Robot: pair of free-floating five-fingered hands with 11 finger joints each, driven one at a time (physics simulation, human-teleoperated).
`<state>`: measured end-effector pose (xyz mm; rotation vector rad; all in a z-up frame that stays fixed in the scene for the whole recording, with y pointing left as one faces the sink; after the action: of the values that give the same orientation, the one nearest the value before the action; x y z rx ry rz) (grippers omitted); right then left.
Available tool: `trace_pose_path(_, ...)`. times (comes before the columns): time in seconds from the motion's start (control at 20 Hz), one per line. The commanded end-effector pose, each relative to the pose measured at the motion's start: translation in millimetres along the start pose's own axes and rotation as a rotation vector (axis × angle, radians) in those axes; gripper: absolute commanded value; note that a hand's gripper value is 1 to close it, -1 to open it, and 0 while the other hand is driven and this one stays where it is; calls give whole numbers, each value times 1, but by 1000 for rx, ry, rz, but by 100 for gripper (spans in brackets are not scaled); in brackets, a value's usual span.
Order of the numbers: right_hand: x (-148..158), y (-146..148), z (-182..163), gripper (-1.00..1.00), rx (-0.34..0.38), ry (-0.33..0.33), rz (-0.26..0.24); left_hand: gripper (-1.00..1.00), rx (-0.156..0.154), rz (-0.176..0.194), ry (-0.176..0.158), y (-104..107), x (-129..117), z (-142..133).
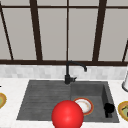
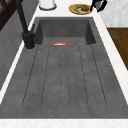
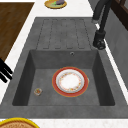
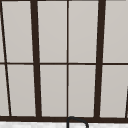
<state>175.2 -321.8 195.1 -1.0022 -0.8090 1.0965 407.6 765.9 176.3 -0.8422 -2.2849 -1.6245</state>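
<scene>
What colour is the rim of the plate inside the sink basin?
Orange-red, around a white middle; the plate shows best in the right side view.

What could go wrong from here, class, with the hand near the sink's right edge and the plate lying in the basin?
1. The right hand hangs at the basin's right front edge; a sideways move might knock the yellow dish of food on the counter beside it.
2. The red-rimmed plate lies flat on the basin floor, so it may be hard to grasp and could slip.
</scene>
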Motion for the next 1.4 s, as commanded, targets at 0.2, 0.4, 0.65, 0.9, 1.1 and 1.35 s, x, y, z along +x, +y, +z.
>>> trace_pose_path(0.2, 0, 0, 0, 0, 0, 0, 0, -100, -42, -77, 29, -47, -11, 26)
trace_pose_path(0.4, 0, 0, 0, 0, 0, 0, 0, -100, -71, -102, 60, -61, -25, 31)
trace_pose_path(0.65, 0, 0, 0, 0, 0, 0, 0, -100, -99, -166, 75, -65, -42, 43)
trace_pose_path(0.9, 0, 0, 0, 0, 0, 0, 0, -100, -113, -186, 73, -72, -32, 40)
trace_pose_path(1.1, 0, 0, 0, 0, 0, 0, 0, -100, -109, -191, 56, -73, -32, 44)
trace_pose_path(1.35, 0, 0, 0, 0, 0, 0, 0, 100, -110, -173, 28, -66, -20, 63)
